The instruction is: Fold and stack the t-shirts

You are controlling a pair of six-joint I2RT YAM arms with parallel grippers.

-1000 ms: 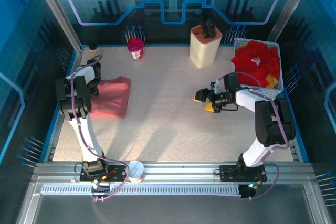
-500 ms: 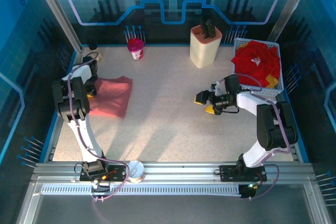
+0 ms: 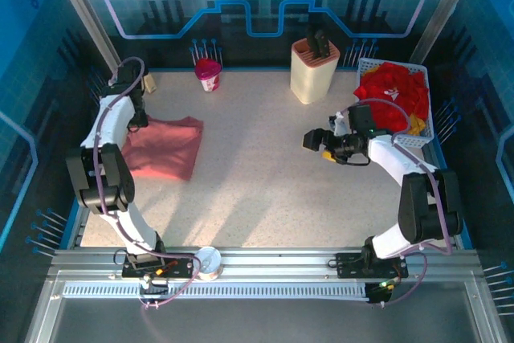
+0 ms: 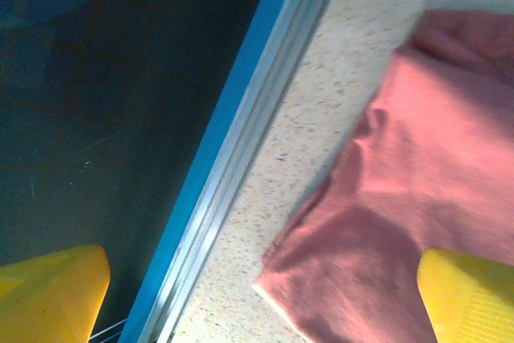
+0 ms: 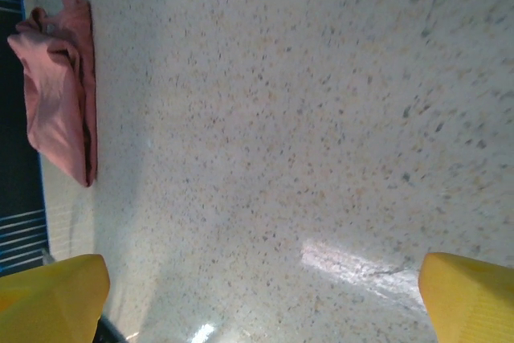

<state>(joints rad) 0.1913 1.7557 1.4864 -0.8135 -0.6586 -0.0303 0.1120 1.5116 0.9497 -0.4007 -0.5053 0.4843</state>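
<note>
A folded salmon-pink t-shirt (image 3: 165, 149) lies flat at the table's left side, and its corner (image 4: 426, 182) fills the right of the left wrist view. My left gripper (image 3: 136, 114) hovers over the shirt's far-left edge by the rail. It is open (image 4: 257, 311), with its yellow fingertips (image 4: 470, 295) wide apart and nothing between them. Red t-shirts (image 3: 392, 92) with a bit of yellow (image 3: 416, 124) are heaped in the white mesh basket (image 3: 430, 130) at the right. My right gripper (image 3: 319, 147) hangs open (image 5: 257, 303) over bare table left of the basket. The pink shirt (image 5: 56, 94) lies far off in its view.
A cream knife block (image 3: 315, 68) and a pink cup (image 3: 209, 74) stand along the back edge. A small bottle (image 3: 147, 82) sits at the back left corner. A white cup (image 3: 207, 261) rests on the near rail. The blue-edged rail (image 4: 233, 166) borders the table's left side.
My left gripper has opened, let go of the pink shirt's edge and lifted toward the back left. My right gripper has shifted slightly back and right.
</note>
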